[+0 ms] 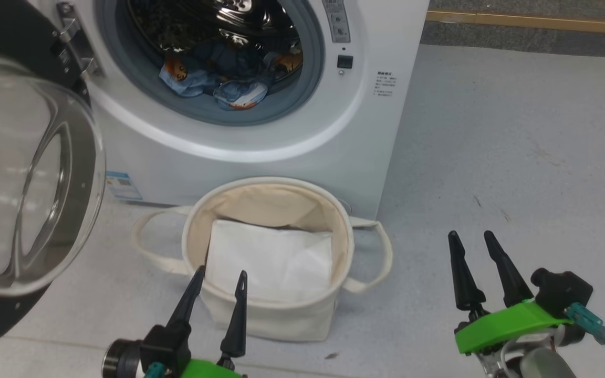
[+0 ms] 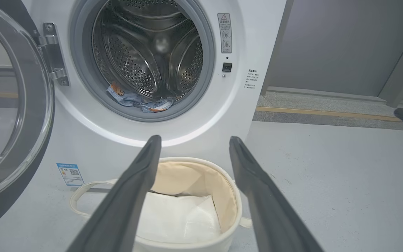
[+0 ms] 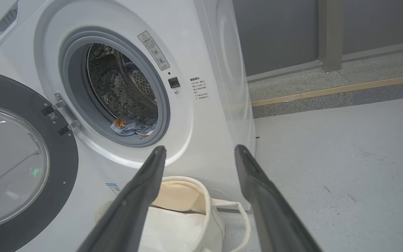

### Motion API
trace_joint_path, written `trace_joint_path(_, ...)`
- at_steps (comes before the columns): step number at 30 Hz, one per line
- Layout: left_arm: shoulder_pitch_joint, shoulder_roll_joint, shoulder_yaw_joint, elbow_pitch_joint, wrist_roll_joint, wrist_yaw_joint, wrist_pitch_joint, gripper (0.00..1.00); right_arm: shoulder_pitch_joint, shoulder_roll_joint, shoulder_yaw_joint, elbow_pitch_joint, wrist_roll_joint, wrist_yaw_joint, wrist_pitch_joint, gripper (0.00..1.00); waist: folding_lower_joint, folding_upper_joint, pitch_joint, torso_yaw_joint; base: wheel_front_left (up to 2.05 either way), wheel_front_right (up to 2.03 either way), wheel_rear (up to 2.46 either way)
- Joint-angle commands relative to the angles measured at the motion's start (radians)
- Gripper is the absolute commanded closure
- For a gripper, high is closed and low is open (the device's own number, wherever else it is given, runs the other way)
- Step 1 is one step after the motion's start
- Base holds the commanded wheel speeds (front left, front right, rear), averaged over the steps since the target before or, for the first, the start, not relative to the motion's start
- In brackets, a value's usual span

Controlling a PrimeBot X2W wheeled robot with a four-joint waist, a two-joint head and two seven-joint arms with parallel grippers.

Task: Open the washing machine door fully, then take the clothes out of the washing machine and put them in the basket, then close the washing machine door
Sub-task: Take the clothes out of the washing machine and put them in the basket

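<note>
Door [image 1: 24, 173] swung wide left | clothes [image 1: 218, 79] low in drum [image 1: 213, 21] mouth, heaped crosswise | basket [image 1: 271, 320] upright just before machine [image 1: 281, 142] | left tool [image 1: 222, 271] released at basket's near rim | right tool [image 1: 470, 233] released above open floor [image 1: 491, 157]

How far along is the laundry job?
Done: the door stands wide open. In hand: nothing; left gripper and right gripper are open and empty near the basket. Left: the clothes lie in the machine, to move into the basket, then shut the door.
</note>
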Motion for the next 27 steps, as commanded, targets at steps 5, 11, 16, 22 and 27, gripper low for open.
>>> trace_joint_path(5,-0.036,-0.005,0.02,-0.034,0.014,-0.003,-0.012,0.0,-0.045,0.003,0.023,-0.026,0.004,0.001,-0.012,0.0,0.0,-0.0001,0.009,0.004,2.09,-1.54,-0.55)
trace_joint_path(11,-0.037,-0.006,0.019,-0.041,0.022,0.008,-0.012,0.0,-0.047,0.003,0.024,-0.02,0.005,0.001,-0.012,0.0,0.0,-0.0001,0.007,0.009,1.19,-1.08,-0.11)
trace_joint_path(16,-0.036,-0.006,0.022,-0.052,0.025,0.014,-0.012,0.0,-0.046,0.003,0.03,-0.022,0.008,0.001,-0.012,0.0,0.0,-0.0001,0.008,0.015,0.39,-0.39,0.0)
trace_joint_path(22,-0.032,-0.006,0.022,-0.057,0.02,0.019,-0.012,0.0,-0.044,0.003,0.042,-0.022,0.008,0.001,-0.012,0.0,0.0,-0.0001,0.017,0.017,0.0,0.0,0.0)
trace_joint_path(27,-0.034,-0.006,0.019,-0.059,0.02,0.025,-0.012,0.0,-0.048,0.003,0.039,-0.024,0.002,0.001,-0.012,0.0,0.0,-0.0001,0.023,0.016,0.0,0.0,0.0)
